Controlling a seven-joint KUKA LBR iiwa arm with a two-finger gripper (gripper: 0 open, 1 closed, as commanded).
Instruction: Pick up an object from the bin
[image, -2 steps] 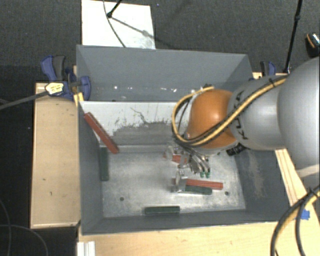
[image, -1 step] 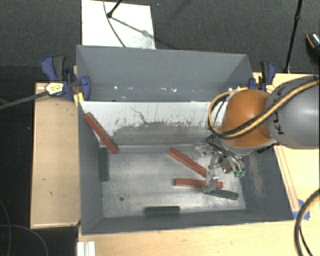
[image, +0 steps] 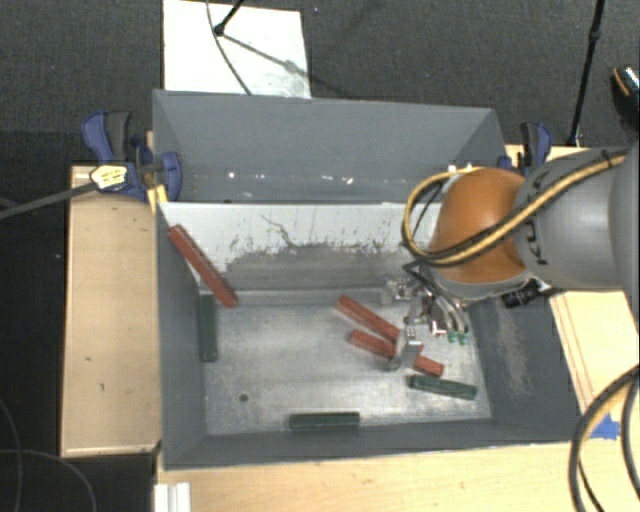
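The claw (image: 407, 350) hangs low over the floor of the bin (image: 300, 140), right of centre beneath the orange wrist cover (image: 480, 235), and whether it is spread or pressed together cannot be told from this angle. Nearest to it is a short red bar (image: 372, 343), flat and oblong, lying aslant on the floor with its right end showing below-right of the claw; whether they touch is unclear. A second red bar (image: 364, 314) lies just above it, while a dark green bar (image: 442, 386) lies just below-right of the claw.
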